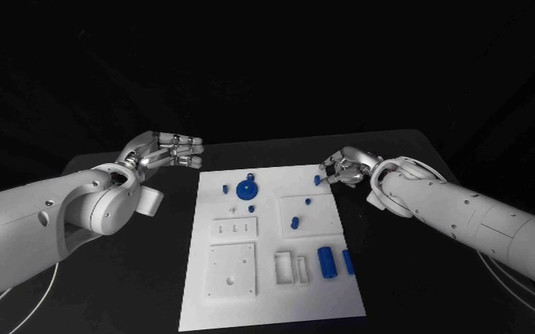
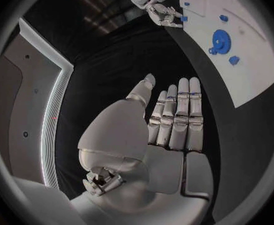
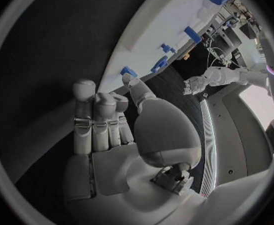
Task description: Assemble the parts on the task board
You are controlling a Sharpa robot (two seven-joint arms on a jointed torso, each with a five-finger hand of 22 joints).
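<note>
Nearest the camera, the task board (image 1: 223, 303) lies in the lower middle of the frame, with blue parts spread over it. The gear-like part (image 1: 247, 189) sits at its upper middle. It is judged light, rigid, smooth plastic, best pinched by its rim. The left hand (image 1: 167, 151) and right hand (image 1: 343, 168) hover beside the board's upper corners, the left fingers extended and the right ones curled, nothing held.

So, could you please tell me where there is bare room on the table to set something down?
The black table lies bare left of the task board, below the left hand, and right of the board under the right hand. The board's middle is crowded with blue parts.
</note>
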